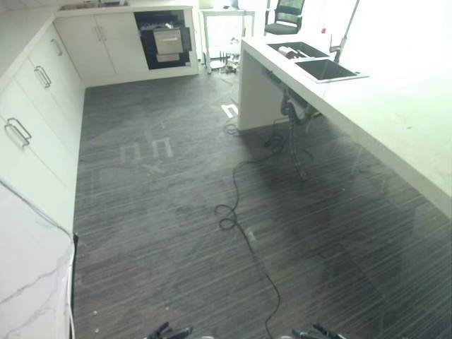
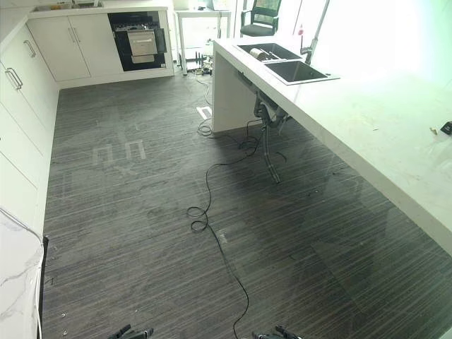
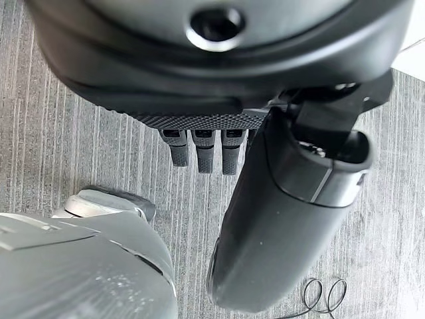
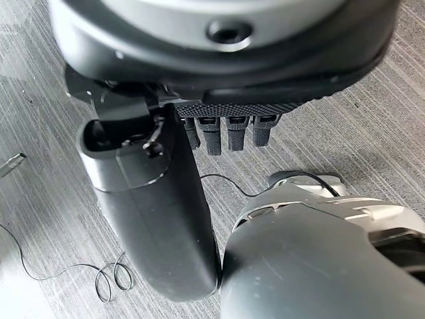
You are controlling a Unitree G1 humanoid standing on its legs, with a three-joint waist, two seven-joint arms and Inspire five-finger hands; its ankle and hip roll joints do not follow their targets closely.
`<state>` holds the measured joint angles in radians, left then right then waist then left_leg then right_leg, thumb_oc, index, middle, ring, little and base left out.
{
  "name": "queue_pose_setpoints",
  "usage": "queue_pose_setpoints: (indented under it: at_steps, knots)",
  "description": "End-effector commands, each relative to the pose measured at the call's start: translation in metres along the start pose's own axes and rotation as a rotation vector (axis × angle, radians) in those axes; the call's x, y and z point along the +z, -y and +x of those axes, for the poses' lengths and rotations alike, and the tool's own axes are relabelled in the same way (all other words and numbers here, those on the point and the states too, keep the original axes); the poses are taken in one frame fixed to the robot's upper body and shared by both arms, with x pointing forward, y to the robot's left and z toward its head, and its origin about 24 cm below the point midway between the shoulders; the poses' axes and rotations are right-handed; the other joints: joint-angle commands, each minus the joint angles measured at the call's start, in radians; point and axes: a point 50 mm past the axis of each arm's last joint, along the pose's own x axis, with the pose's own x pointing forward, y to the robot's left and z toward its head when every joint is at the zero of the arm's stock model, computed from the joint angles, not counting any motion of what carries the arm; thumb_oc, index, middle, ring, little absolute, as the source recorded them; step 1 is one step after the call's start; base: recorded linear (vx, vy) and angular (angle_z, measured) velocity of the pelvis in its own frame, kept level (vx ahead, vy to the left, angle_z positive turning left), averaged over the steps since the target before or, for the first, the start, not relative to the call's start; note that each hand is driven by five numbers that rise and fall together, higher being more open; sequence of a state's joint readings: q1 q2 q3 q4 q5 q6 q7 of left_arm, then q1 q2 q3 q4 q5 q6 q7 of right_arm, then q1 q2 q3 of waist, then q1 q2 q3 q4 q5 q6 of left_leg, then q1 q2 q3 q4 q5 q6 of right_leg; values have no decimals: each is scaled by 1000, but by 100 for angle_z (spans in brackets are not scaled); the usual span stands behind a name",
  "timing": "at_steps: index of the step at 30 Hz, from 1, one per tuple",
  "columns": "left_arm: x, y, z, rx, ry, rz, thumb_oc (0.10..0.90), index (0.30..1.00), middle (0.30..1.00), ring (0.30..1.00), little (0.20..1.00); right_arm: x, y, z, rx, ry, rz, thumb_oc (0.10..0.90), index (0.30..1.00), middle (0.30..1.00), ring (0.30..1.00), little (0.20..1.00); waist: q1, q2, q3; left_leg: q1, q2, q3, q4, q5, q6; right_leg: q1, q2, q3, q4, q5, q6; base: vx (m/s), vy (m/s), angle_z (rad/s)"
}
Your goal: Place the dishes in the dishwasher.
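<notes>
I am hanging my left hand [image 3: 279, 219] and right hand [image 4: 159, 212] low at my sides, fingers relaxed, holding nothing.

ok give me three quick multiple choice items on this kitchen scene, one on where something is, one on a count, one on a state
1. Where is the open black dishwasher?
A. In the far white cabinet run
B. Under the sink
C. Beside the marble counter nearby

2. How many basins has the dark countertop sink?
A. One
B. Two
C. Three

3. What are the left hand and right hand holding?
A. A plate each
B. One cup
C. Nothing

Answers:
1 A: it sits among the white cabinets at the room's far end.
2 B: two dark basins lie side by side.
3 C: both wrist views show straight fingers over bare floor.
</notes>
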<state>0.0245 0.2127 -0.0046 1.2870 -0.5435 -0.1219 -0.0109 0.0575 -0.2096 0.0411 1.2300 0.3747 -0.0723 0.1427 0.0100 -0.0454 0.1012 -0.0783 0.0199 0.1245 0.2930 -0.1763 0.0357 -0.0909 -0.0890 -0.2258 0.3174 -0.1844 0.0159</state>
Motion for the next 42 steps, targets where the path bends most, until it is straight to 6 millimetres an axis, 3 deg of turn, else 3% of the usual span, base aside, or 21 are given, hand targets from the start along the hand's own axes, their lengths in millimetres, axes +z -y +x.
queue_pose_setpoints:
  at_steps: [1,22,25,30,32,36,39,40,42]
  knots:
    - [20,6,2,-29,99,-1,800,900,900,900,900,2,22,-4,-45,-2,-36,800,900,900,900,900,13,16,-13,-1,37,33,7,-46,-78,33,-38,-29,-17,9,109,0,0,0]
    - [16,4,1,-23,90,0,800,900,900,900,900,6,25,-4,-52,2,-44,800,900,900,900,900,13,28,-12,15,38,39,7,-51,-80,43,-39,-24,-17,6,107,1,-2,0]
    - [20,5,1,-24,110,-17,800,900,900,900,900,16,23,-3,-33,67,-58,800,900,900,900,900,11,29,-8,19,39,38,7,-52,-80,45,-36,-21,-17,6,105,28,-44,1]
    - [54,14,-1,-98,264,-85,800,900,900,900,900,64,19,-7,9,312,-67,800,900,900,900,900,0,26,5,24,45,46,7,-52,-80,47,-32,-19,-17,7,99,25,-68,1]
    - [75,20,-7,-138,374,-81,800,900,900,900,900,89,16,-14,29,445,-65,800,900,900,900,900,-1,25,14,27,44,43,7,-52,-78,45,-27,-16,-17,9,95,6,-98,3]
    - [98,20,-21,-180,523,-92,800,900,900,900,900,122,9,-32,70,612,-68,800,900,900,900,900,3,23,32,44,42,32,7,-46,-81,47,-16,-10,-17,12,85,10,-102,3]
    - [112,18,-34,-237,629,-116,800,900,900,900,900,148,0,-51,121,749,-94,800,900,900,900,900,11,3,69,69,21,50,7,29,-97,61,-14,8,-17,14,61,77,-140,-8]
    - [119,20,-39,-274,679,-113,800,900,900,900,900,159,-1,-61,136,816,-108,800,900,900,900,900,24,-28,100,54,13,70,41,180,-125,73,-36,22,-17,14,42,61,-162,-16]
    - [126,21,-45,-311,726,-122,800,900,900,900,900,169,-3,-70,154,882,-122,800,900,900,900,900,29,-30,133,-40,37,63,164,235,-142,80,-33,26,-17,15,24,132,-40,-1]
